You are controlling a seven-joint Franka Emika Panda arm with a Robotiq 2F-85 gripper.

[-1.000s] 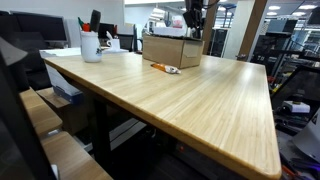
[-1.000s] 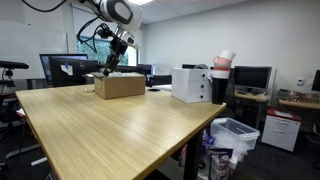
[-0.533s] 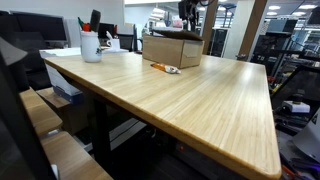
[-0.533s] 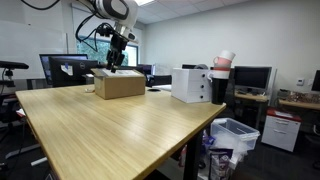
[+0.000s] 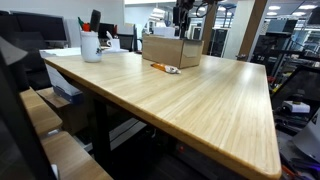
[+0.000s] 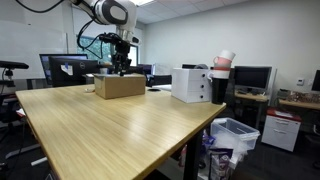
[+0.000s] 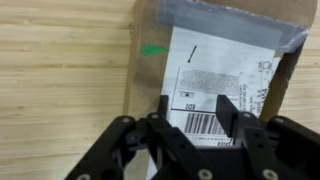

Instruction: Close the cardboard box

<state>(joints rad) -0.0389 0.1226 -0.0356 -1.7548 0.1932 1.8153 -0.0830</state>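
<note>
While the fingers (image 7: 228,108) hover spread open over the cardboard box (image 7: 145,80) at upper right of the wrist view, a flat, centred press on its labelled flap (image 7: 225,60) looks wisest.

Box (image 5: 172,50): one
Gripper (image 7: 195,108): one, two fingers (image 7: 226,108)
Cups (image 5: 91,46): several, one with pens (image 5: 84,25)
Orange item (image 5: 165,68): one
Table (image 5: 200,110): one
White case (image 6: 191,84): one
Label (image 7: 215,80): one
Green mark (image 7: 153,49): one
Bin (image 6: 235,133): one

office room: long wooden table (image 5: 205,95), dark monitors (image 6: 60,68) behind, pale wall (image 6: 262,35), bin (image 6: 236,134) on floor.
</note>
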